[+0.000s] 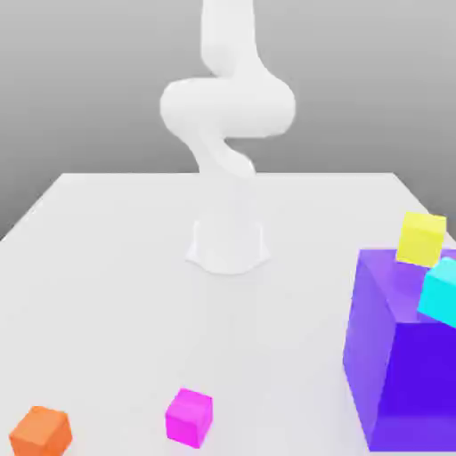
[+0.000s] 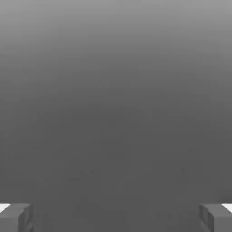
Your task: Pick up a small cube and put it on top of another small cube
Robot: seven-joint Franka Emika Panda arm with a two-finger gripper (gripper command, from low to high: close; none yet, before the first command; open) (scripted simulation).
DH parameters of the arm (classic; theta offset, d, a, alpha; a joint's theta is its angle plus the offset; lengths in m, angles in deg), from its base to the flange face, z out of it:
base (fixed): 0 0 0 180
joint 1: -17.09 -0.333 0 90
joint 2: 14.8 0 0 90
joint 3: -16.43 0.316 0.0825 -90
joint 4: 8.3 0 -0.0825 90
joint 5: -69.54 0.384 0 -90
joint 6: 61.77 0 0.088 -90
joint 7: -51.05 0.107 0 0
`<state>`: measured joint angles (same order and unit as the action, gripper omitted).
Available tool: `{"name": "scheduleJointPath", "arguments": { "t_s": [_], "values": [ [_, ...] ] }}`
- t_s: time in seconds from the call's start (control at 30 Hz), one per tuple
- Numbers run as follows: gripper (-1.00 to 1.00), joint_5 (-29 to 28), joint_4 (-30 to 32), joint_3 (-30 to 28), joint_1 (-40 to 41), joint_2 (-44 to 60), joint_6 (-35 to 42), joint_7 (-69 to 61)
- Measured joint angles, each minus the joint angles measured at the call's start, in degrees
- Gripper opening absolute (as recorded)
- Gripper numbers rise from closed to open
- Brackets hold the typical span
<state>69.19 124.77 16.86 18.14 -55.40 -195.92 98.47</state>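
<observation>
A small magenta cube (image 1: 189,416) rests on the white table (image 1: 116,267) near the front, left of centre in the exterior view. The white arm (image 1: 227,107) rises from its base (image 1: 228,242) at the table's middle and curls upward, well away from the cube. In the hand view my gripper (image 2: 116,216) is open: two grey fingertips (image 2: 16,217) stand far apart at the picture's edges with nothing between them, facing plain grey background.
An orange cube (image 1: 40,432) lies at the front on the exterior view's left. A large purple block (image 1: 401,356) stands at the right, with a yellow cube (image 1: 420,238) and a cyan cube (image 1: 439,291) on top of it.
</observation>
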Motion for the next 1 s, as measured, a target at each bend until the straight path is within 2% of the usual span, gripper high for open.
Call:
{"name": "scheduleJointPath", "arguments": {
  "t_s": [0.53,0.8,1.0],
  "values": [
    [0.00,-2.2,8.3,0.9,5.1,33.6,-15.2,10.0],
    [0.00,-0.7,12.4,0.5,6.4,50.2,-22.7,13.2],
    [0.00,-0.6,11.0,0.2,6.3,62.6,-31.9,13.7]
  ]
}}
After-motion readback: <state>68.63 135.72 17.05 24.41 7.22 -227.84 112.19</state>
